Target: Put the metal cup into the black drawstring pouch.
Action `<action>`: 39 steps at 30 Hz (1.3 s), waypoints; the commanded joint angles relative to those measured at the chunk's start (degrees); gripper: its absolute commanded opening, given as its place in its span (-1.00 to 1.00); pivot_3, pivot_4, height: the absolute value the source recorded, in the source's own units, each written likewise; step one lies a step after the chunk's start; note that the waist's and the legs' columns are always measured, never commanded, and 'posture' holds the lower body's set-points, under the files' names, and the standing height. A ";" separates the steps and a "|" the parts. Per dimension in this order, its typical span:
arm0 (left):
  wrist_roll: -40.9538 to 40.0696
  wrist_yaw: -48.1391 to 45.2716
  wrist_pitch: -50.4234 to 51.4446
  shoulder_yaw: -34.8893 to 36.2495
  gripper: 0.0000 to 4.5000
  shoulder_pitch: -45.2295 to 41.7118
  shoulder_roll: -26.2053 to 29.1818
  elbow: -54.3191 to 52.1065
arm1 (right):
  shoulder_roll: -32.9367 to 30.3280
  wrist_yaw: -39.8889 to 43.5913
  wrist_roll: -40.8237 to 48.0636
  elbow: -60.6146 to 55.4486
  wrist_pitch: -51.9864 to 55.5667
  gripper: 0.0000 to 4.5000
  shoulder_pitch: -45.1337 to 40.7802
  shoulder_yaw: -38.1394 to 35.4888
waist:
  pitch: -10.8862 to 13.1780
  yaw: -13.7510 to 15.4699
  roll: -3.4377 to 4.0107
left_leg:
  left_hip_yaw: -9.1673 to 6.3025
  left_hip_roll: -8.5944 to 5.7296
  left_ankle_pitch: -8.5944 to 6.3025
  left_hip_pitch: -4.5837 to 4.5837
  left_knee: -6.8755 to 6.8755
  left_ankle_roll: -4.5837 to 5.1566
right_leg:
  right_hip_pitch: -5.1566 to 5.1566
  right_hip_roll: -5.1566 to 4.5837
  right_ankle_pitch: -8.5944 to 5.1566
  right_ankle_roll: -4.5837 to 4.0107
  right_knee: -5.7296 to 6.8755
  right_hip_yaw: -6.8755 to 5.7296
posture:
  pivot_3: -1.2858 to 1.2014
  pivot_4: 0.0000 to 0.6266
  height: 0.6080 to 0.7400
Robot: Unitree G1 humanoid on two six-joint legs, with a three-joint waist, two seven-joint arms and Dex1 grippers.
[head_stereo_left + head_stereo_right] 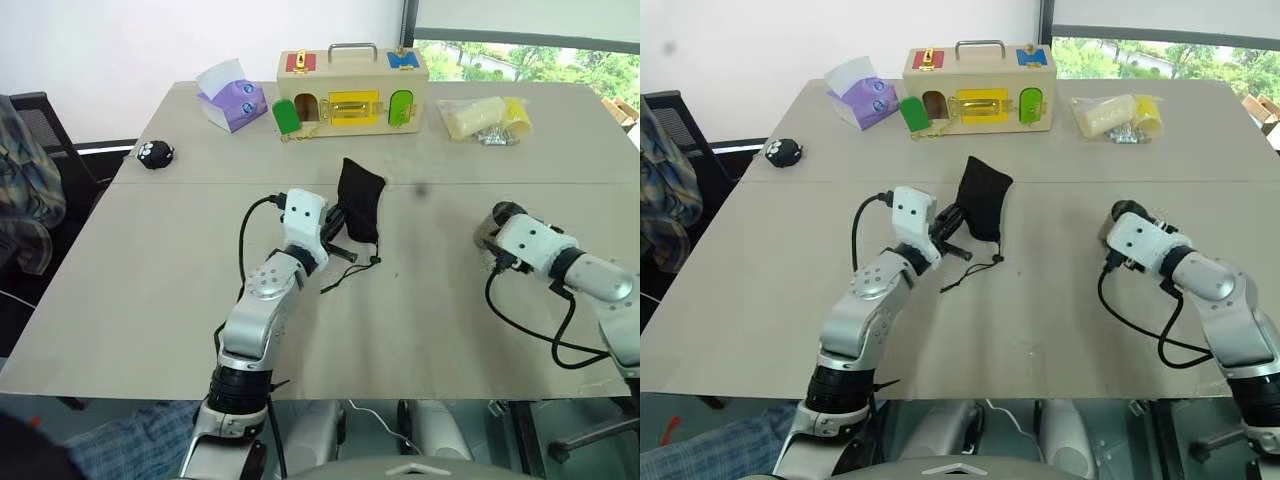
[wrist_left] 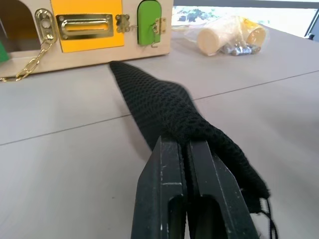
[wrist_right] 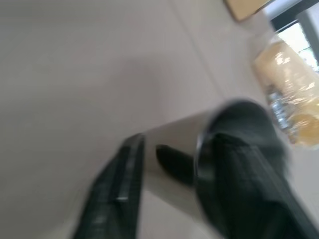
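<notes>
Two end effectors are working over the counter (image 1: 150, 300): the left end effector (image 1: 340, 228) is pinching the limp black drawstring pouch (image 1: 360, 198) near its mouth, the right end effector (image 3: 192, 164) is clamping the rigid, likely slippery metal cup (image 3: 179, 137) by its rim

no readable text, labels, brands or numbers on anything in view

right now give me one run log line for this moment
left gripper: shut on black pouch, lifted | right gripper: around metal cup | cup not in pouch
</notes>
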 commanded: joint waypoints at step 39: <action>-22.38 7.09 27.05 10.48 -1.00 -9.79 -10.96 -5.42 | 32.38 -11.92 12.56 -9.15 12.07 -0.97 -12.39 10.57 | 0.04 -0.08 -0.06 | -0.39 -0.11 0.03 -0.30 0.30 -0.07 | -0.12 0.08 0.00 0.00 0.10 -0.30 | 0.03 -0.52 0.54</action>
